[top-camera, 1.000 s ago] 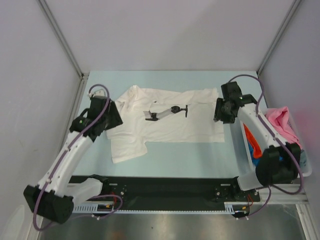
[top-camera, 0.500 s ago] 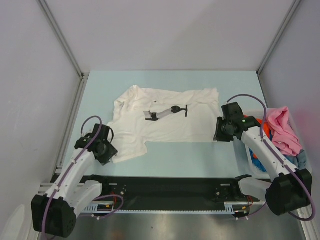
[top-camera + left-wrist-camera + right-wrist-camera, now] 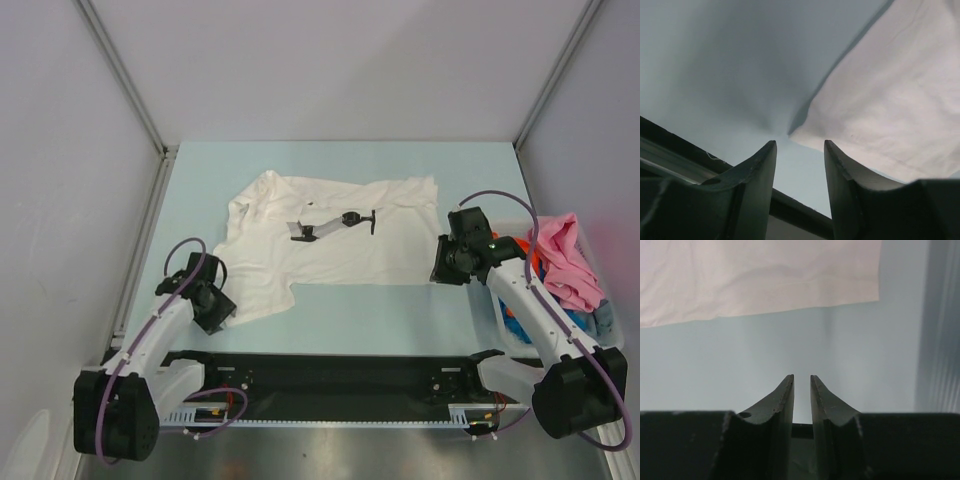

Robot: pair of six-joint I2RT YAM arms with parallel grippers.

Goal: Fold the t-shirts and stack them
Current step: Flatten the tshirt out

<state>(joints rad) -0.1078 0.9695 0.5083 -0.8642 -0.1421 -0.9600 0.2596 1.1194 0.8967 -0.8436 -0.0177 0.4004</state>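
By the white t-shirt [image 3: 400, 250], left tool [image 3: 799, 145] gapes half open, right tool [image 3: 802, 377] barely, both empty.

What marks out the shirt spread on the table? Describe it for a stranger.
At the middle of the pale blue table lies the white t-shirt, spread flat. Unlike the coloured shirts bunched in the bin at right, it bears a dark print.

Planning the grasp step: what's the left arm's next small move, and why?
Probably ease the left gripper forward onto the near corner of the white t-shirt. Its jaws stand open and empty, and that corner lies flat just ahead of them, not yet between them, so closing now would likely catch nothing.
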